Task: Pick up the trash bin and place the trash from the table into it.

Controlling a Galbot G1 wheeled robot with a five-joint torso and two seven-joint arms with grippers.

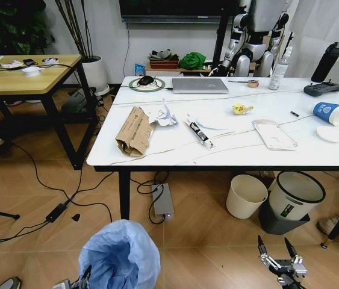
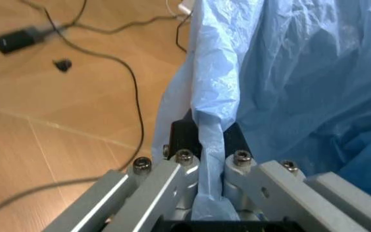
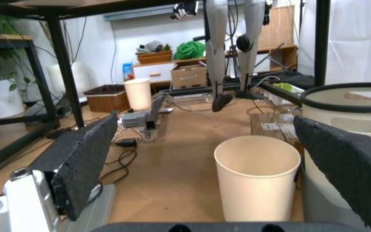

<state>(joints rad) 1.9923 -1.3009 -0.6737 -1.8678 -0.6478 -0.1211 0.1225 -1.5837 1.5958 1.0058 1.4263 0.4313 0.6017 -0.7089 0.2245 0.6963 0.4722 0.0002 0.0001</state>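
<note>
The trash bin point(image 1: 121, 256), lined with a puffy light-blue bag, hangs low at the front left. My left gripper point(image 2: 208, 140) is shut on the bag's rim fold point(image 2: 211, 108). On the white marble-look table point(image 1: 175, 153) lies the trash: flattened brown cardboard point(image 1: 134, 130), crumpled white paper point(image 1: 164, 115), a yellow wrapper point(image 1: 240, 109), a clear plastic tray point(image 1: 274, 133), a blue paper cup point(image 1: 332, 113) and a white disc point(image 1: 330, 133). My right gripper point(image 1: 277, 253) hangs open near the floor at the front right, its black pads point(image 3: 82, 159) wide apart.
A plain cream bin point(image 1: 246, 195) and a white bin with black rim point(image 1: 294, 195) stand under the table's right part. A silver laptop point(image 1: 200, 85), a bottle point(image 1: 279, 67) and a black controller point(image 1: 323, 88) sit at the table's back. Cables and a power strip point(image 1: 163, 201) lie on the floor. A wooden desk point(image 1: 24, 75) stands left.
</note>
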